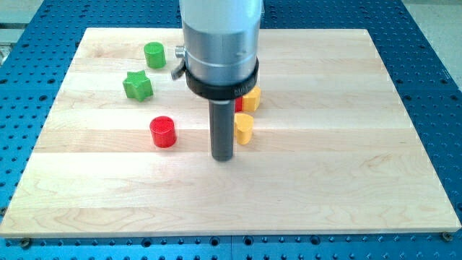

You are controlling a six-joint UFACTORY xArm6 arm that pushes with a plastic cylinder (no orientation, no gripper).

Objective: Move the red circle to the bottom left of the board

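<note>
- Red circular block (163, 131): on the wooden board (346, 188), left of centre.
- My tip (223, 158), a plain dark rod with no jaws to open or close, stands to the block's right, apart.
- Judged: a push toward the view's bottom-left needs the tip up-right of the block.

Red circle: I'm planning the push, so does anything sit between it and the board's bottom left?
Nothing visible does. The red circle has bare board toward the view's bottom left; my tip stands at its right, and the green star lies above.
</note>
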